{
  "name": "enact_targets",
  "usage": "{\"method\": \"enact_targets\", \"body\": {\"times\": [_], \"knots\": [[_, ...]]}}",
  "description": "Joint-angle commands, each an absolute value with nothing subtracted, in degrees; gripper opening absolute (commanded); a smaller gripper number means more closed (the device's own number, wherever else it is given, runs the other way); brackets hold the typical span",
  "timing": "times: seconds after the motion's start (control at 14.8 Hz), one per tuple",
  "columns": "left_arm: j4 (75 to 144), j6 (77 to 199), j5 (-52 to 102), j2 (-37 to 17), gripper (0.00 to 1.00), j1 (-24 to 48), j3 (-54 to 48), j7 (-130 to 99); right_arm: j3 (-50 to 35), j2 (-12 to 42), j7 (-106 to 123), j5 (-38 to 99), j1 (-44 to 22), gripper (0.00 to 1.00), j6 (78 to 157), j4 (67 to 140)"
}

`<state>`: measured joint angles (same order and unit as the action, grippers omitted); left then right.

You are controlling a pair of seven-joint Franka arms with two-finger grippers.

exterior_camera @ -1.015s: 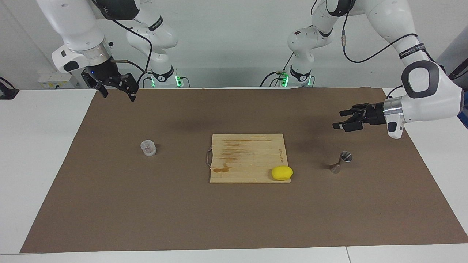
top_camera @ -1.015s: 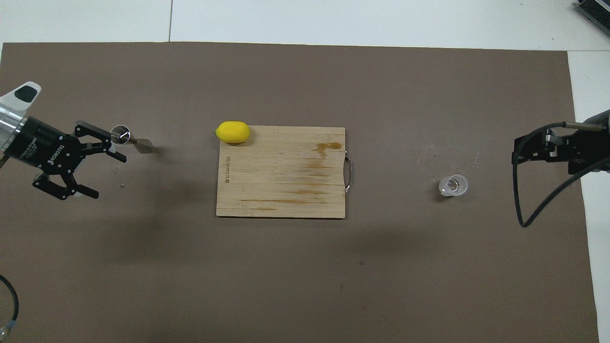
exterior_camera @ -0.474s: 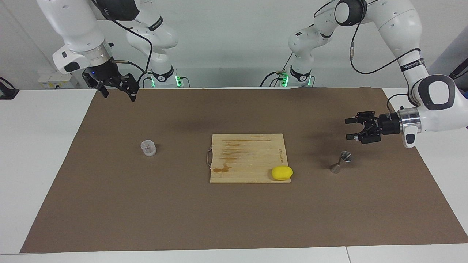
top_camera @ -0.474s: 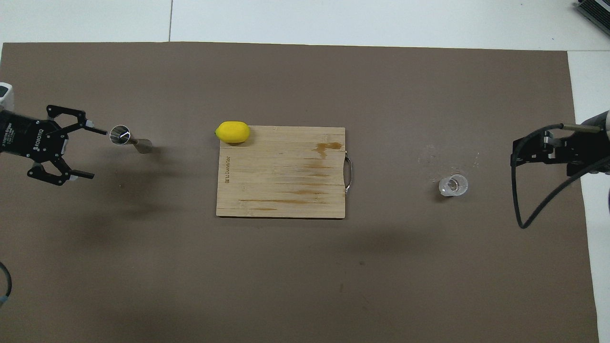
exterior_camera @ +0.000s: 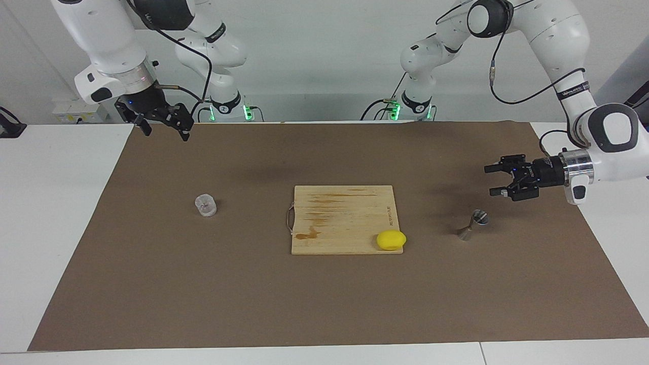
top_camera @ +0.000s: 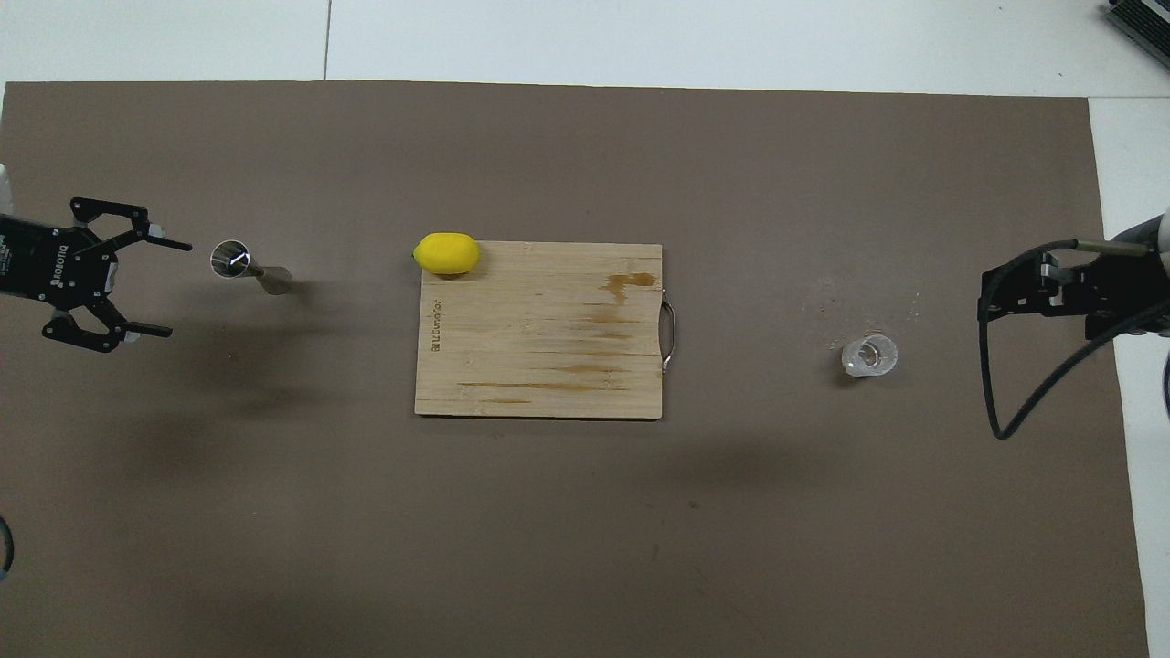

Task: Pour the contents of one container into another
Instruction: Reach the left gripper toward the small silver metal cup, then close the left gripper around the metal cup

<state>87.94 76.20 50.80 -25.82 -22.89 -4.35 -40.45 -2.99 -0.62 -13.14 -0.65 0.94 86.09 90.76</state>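
Looking at the table: brown mat (exterior_camera: pixel 324 304) covers most of it, wooden cutting board (exterior_camera: pixel 345 218) sits mid-mat with its wire handle toward the right arm's end, and a yellow lemon (exterior_camera: pixel 391 240) rests on the board's corner farthest from the robots, toward the left arm's end, overhanging the edge a bit. Clear cup (exterior_camera: pixel 206 205) stands upright on the mat at the right arm's end, well apart from the board; contents not readable from where I stand. Steel jigger (exterior_camera: pixel 473 225) stands on the mat at the left arm's end, well apart from the board, about level with the lemon and a little farther from the robots than the cup; it looks tilted from across the table, but from overhead (top_camera: pixel 249 267) its round mouth shows, so likely upright. Left gripper (exterior_camera: pixel 493 180) hangs in the air over the mat near the jigger, turned sideways with its fingers pointing toward the board, jaws spread wide, nothing between them, not touching the jigger. From above (top_camera: pixel 155 288) the fingertips stop short of the jigger's rim. Right gripper (exterior_camera: pixel 162 129) hangs over the mat near the edge at its own end, well apart from the cup, jaws wide, holding nothing; that arm waits.
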Motion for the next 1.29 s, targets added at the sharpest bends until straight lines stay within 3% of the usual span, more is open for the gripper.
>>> {"method": "enact_targets", "body": {"times": [0.0,0.2,0.68,0.88,1.22], "knots": [[86.7,74.7,55.3,-28.2,1.0,-22.9,-3.3,-43.7,-3.1,-1.8,-11.4,0.4,1.2,1.0,86.0,92.1],[85.9,75.1,59.0,-31.4,1.0,-22.0,-0.7,-46.0,-3.1,-1.8,-11.4,0.4,1.2,1.0,86.0,92.2],[89.2,81.8,62.6,-31.6,0.99,-21.4,0.1,-48.6,-3.1,-1.8,-11.4,0.4,1.2,1.0,86.1,92.2],[88.6,85.2,66.6,-34.2,0.95,-20.3,0.2,-48.6,-3.1,-1.8,-11.4,0.4,1.2,1.0,86.2,92.3],[87.5,86.7,68.0,-37.5,0.98,-19.8,0.2,-48.7,-3.1,-2.1,-11.4,0.4,1.2,1.0,86.5,92.6]]}}
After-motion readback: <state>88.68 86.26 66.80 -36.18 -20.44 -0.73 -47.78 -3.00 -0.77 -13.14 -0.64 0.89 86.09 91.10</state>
